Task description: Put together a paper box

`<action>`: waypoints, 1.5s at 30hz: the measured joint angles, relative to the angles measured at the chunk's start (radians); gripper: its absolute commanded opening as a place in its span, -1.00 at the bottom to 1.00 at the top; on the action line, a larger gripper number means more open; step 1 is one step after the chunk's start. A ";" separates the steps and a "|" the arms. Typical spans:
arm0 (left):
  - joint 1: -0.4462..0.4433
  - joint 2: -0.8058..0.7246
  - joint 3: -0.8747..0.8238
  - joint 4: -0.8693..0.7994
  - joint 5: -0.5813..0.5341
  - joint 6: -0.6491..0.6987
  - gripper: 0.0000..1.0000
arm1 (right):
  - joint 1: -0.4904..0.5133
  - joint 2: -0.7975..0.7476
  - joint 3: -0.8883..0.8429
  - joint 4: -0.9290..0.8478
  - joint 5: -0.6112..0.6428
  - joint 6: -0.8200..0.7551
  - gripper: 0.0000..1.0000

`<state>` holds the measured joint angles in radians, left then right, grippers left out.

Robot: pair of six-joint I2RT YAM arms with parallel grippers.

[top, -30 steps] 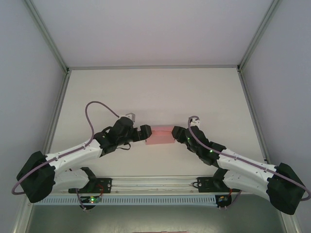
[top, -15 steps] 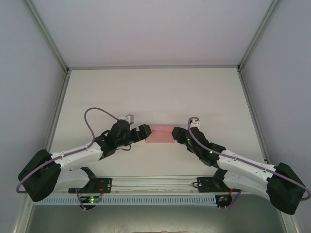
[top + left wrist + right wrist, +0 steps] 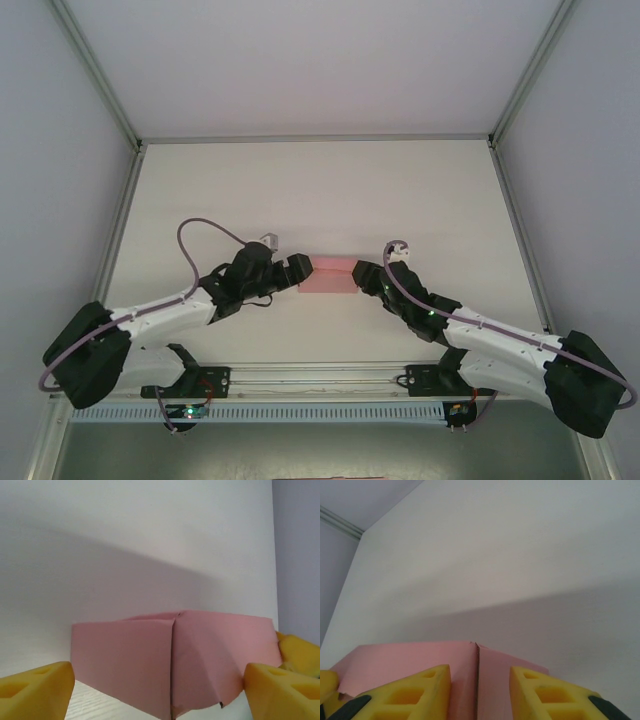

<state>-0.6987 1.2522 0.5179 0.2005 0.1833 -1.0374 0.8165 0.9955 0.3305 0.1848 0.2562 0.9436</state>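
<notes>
Held up above the middle of the table [image 3: 320,190], the folded pink paper box [image 3: 328,276] had its long axis running side to side, one short end toward each arm. The left gripper [image 3: 300,272] stood at the box's left end with jaws spread wide. In its wrist view the yellow fingers [image 3: 35,692] flanked a box corner, and no pad was seen pressing the card. The right gripper [image 3: 362,274] stood at the opposite end, jaws narrow, straddling a vertical seam [image 3: 477,680]. Whether it pinched the card could not be told. Neither arm was nearer. Judgement: the coming move would act along that axis, from both ends inward.
</notes>
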 measured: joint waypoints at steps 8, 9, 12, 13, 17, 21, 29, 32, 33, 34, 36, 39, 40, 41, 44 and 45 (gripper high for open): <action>0.002 0.045 -0.082 0.238 0.000 -0.053 0.01 | 0.005 0.004 -0.015 0.027 0.005 0.001 -0.31; 0.004 0.053 -0.095 0.270 0.000 -0.056 -0.07 | 0.005 0.003 -0.017 0.028 0.006 0.001 -0.32; 0.006 0.080 -0.113 0.336 -0.001 -0.063 -0.24 | 0.005 0.000 -0.023 0.030 0.012 0.001 -0.32; 0.007 0.090 -0.115 0.354 -0.002 -0.064 -0.32 | 0.005 0.000 -0.024 0.031 0.014 0.001 -0.32; 0.007 0.118 -0.119 0.402 -0.008 -0.071 -0.58 | 0.005 0.000 -0.026 0.035 0.023 0.001 -0.33; 0.007 0.114 -0.121 0.410 -0.008 -0.071 -0.21 | 0.005 0.000 -0.026 0.035 0.026 0.001 -0.33; 0.006 -0.020 -0.051 0.101 -0.024 -0.024 0.36 | 0.005 -0.011 -0.026 0.024 0.026 0.000 -0.33; 0.007 -0.077 -0.014 0.004 -0.058 0.002 0.41 | 0.005 -0.019 -0.029 0.018 0.026 0.000 -0.33; 0.008 -0.088 -0.003 -0.013 -0.065 0.009 0.42 | 0.005 -0.021 -0.031 0.018 0.026 0.000 -0.33; 0.012 -0.090 0.004 -0.014 -0.064 0.013 0.42 | 0.005 -0.024 -0.032 0.018 0.026 0.001 -0.33; 0.023 -0.072 0.014 -0.013 -0.057 0.014 0.41 | 0.005 -0.026 -0.033 0.016 0.026 0.000 -0.33; 0.036 0.000 0.027 -0.006 -0.027 0.017 0.32 | 0.005 -0.027 -0.033 0.015 0.026 0.000 -0.33; 0.038 0.029 0.033 -0.004 -0.013 0.018 0.25 | 0.005 -0.027 -0.033 0.014 0.026 0.000 -0.33; 0.039 0.053 0.035 0.008 -0.006 0.017 0.17 | 0.005 -0.029 -0.033 0.014 0.026 0.000 -0.33; 0.047 0.089 0.055 0.052 0.013 0.016 -0.05 | 0.005 -0.033 -0.035 0.010 0.026 0.000 -0.33; 0.048 0.098 0.055 0.069 0.018 0.013 -0.11 | 0.005 -0.034 -0.036 0.011 0.026 0.001 -0.33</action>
<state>-0.6502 1.3502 0.5724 0.2691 0.2008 -1.0248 0.8211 0.9615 0.2947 0.1959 0.2817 0.9443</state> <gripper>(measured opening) 0.489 0.337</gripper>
